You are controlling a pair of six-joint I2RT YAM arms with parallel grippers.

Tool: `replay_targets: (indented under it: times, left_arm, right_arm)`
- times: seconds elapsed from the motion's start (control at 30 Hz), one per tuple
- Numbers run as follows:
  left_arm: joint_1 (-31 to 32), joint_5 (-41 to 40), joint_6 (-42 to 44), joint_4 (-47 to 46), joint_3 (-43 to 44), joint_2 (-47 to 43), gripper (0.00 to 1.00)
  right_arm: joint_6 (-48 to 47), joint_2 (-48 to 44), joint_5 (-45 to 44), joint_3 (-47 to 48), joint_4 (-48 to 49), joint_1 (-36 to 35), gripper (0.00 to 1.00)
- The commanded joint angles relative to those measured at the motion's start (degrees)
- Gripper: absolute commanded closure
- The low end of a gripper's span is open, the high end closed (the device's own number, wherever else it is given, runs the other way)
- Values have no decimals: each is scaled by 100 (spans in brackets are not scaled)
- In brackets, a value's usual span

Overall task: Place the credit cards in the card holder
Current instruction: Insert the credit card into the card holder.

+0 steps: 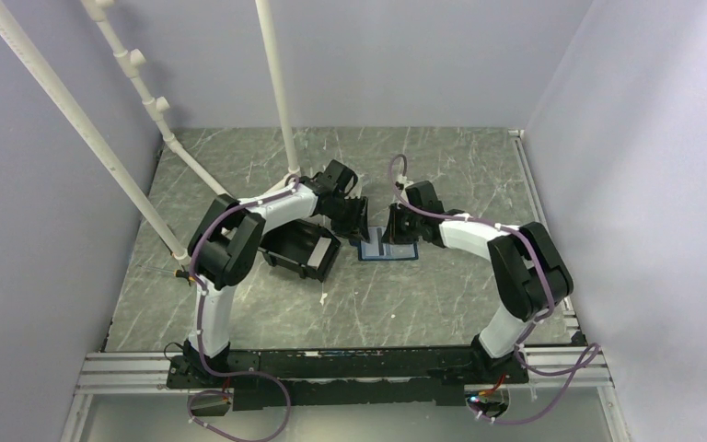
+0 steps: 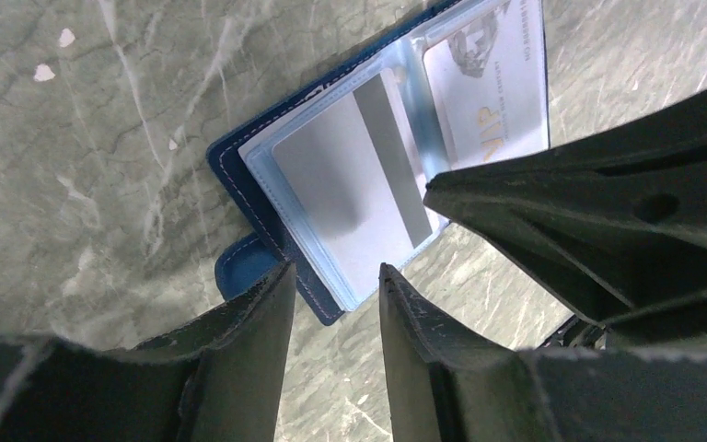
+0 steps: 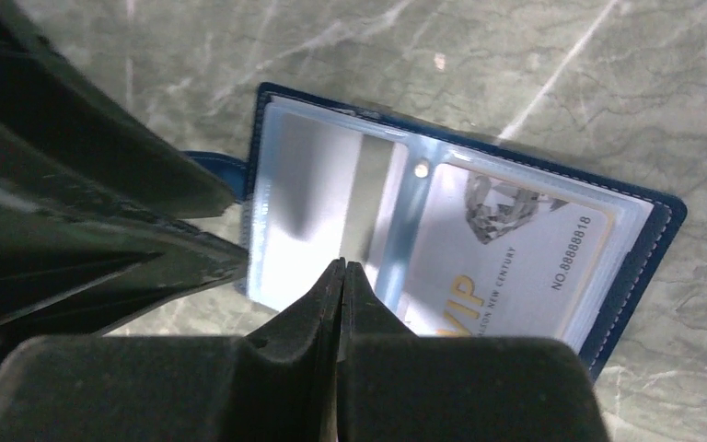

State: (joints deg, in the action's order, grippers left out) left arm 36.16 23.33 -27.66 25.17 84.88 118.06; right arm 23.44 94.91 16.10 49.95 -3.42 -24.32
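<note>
The card holder [image 1: 389, 250] lies open and flat on the table, navy outside [image 2: 239, 175], with clear sleeves inside. One sleeve holds a pale grey-white credit card [image 2: 350, 184] with a dark stripe. The other holds a whitish card with gold VIP lettering [image 3: 506, 267]. My left gripper [image 2: 336, 272] stands open just over the holder's edge beside the snap tab [image 2: 239, 272], with nothing between its fingers. My right gripper [image 3: 342, 265] is shut, its tips over the fold between the two sleeves. The orange-tan card does not show.
A black plastic bin [image 1: 299, 249] sits just left of the holder, under the left arm. White pipes [image 1: 276, 92] rise at the back left. The two grippers stand close together over the holder.
</note>
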Motion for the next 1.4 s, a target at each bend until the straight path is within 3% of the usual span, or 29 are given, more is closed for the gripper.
replay_targets:
  times: [0.0,0.57,0.8,0.9,1.0,1.37]
  left_arm:
    - [5,-96,94,58,239,27,55]
    - [-22,136,-95,-150,311,187,47]
    - [-22,90,-120,-240,237,76,48]
    - [-22,42,-79,-185,254,-2,46]
    - [-30,22,-56,-182,236,-53,45]
    - [-65,47,-47,-208,187,-103,43]
  right_arm:
    - [-97,226,-235,150,74,-12,100]
    - [126,603,-432,-30,183,-12,100]
    - [108,208,-243,111,-31,-11,100]
    - [47,-141,-321,296,-295,-12,91]
    - [-22,-271,-301,419,-426,-12,89]
    - [143,203,85,335,-16,-7,99]
